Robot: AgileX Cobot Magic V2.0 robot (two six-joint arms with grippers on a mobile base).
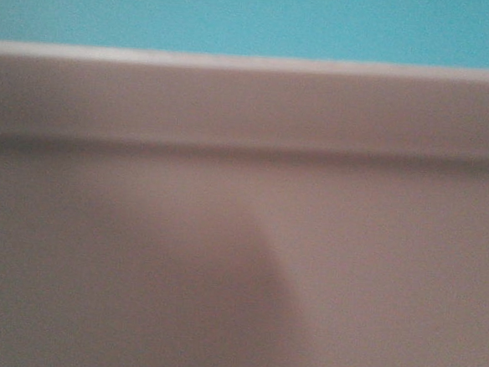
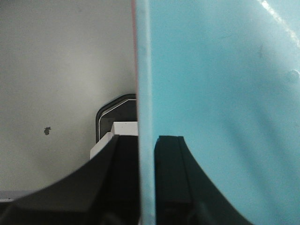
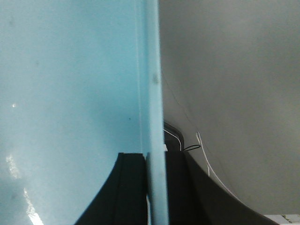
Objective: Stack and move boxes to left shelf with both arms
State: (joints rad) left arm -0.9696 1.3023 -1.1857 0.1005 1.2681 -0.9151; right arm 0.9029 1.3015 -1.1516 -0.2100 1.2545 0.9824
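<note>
The boxes are nested. The front view is filled from very close by the salmon pink box's wall, with the turquoise box showing above its rim. My left gripper is shut on the left wall of the turquoise box, one finger inside and one outside, and a thin pink edge runs along the outer face. My right gripper is shut on the opposite wall of the turquoise box in the same way. The left shelf is out of view.
A plain grey surface lies beyond the boxes on the left side, and the same grey surface on the right. A dark rounded part and a white block sit behind the left fingers. Thin wires curve beside the right fingers.
</note>
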